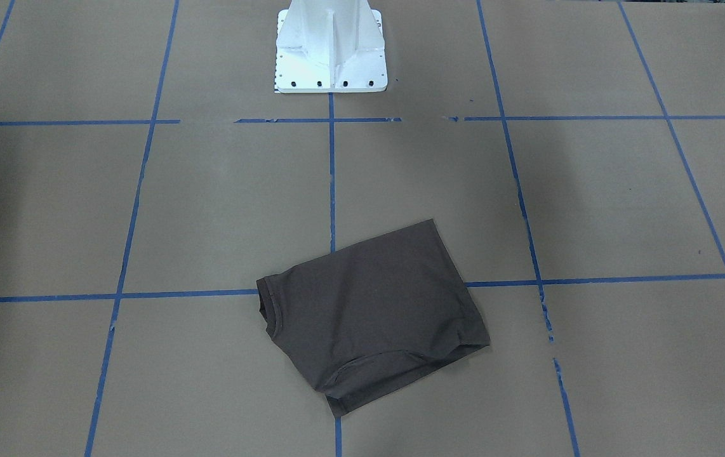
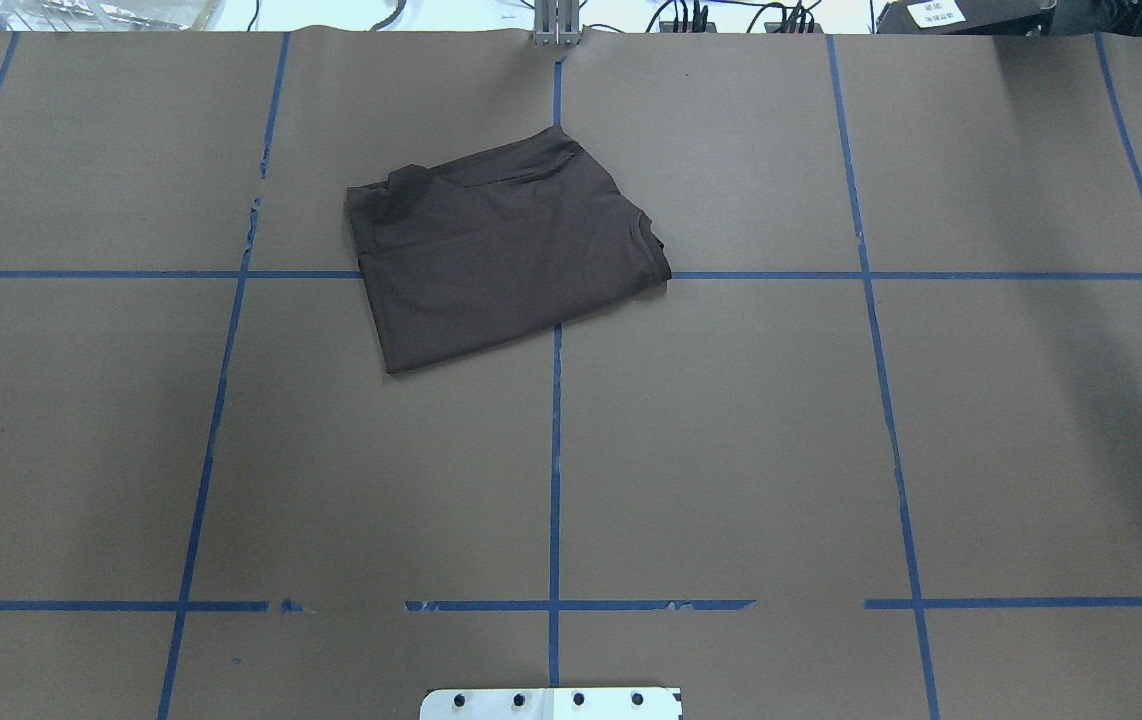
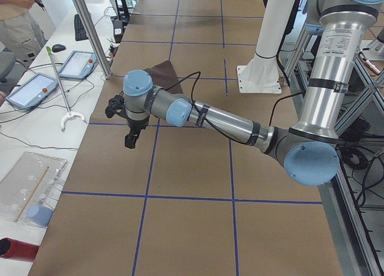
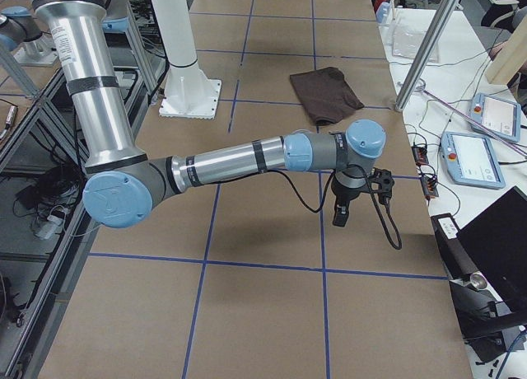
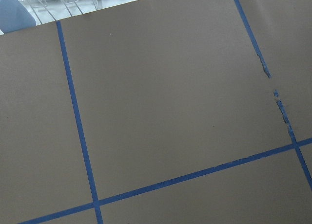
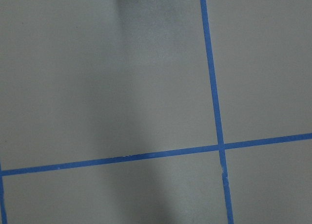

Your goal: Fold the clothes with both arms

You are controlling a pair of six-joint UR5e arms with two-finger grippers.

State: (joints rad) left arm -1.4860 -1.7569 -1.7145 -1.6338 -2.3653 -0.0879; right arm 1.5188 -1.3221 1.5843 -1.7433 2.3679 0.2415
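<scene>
The clothes are one dark brown-grey T-shirt (image 1: 369, 311), folded into a rough rectangle and lying flat on the far middle of the table (image 2: 501, 260), with its ribbed collar at one edge. Both arms are held out over the table's two ends, well away from it. In the exterior left view my left gripper (image 3: 132, 138) hangs above the paper, with the shirt (image 3: 162, 72) beyond it. In the exterior right view my right gripper (image 4: 340, 212) hangs likewise, short of the shirt (image 4: 325, 95). I cannot tell whether either gripper is open or shut. Both wrist views show paper and tape, the left one also a bit of the side bench.
Brown paper with a blue tape grid (image 2: 555, 450) covers the table. The white pedestal base (image 1: 331, 51) stands at the robot's edge. Side benches hold tablets (image 3: 33, 90) (image 4: 478, 156), a metal post (image 3: 90, 30) and cables. A person (image 3: 18, 18) stands at the bench.
</scene>
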